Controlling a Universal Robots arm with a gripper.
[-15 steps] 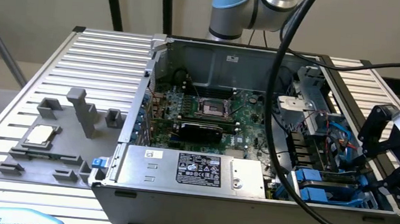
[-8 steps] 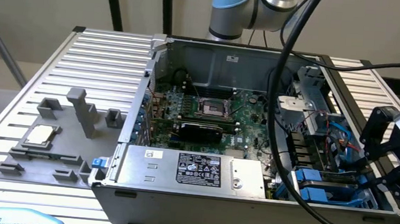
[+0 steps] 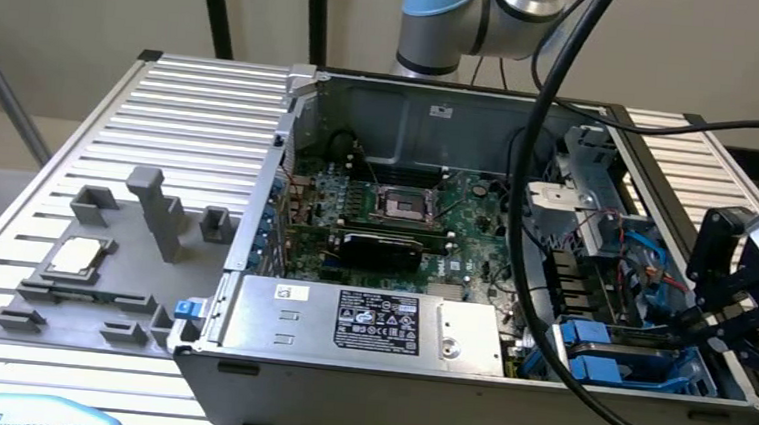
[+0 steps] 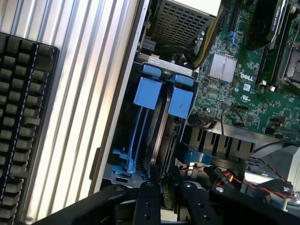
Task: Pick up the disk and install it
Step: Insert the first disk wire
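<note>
one disk (image 4: 158, 140) standing on edge, two blue tabs (image 4: 147, 91). claw (image 4: 166, 187) closing on the disk's edge. tight fit beside the case wall (image 4: 119, 117).

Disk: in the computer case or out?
In: the disk, in its blue frame, sits in a bay inside the case.

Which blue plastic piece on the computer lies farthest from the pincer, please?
The small blue clip on the case corner; the two blue tabs stand beside the pincer.
</note>
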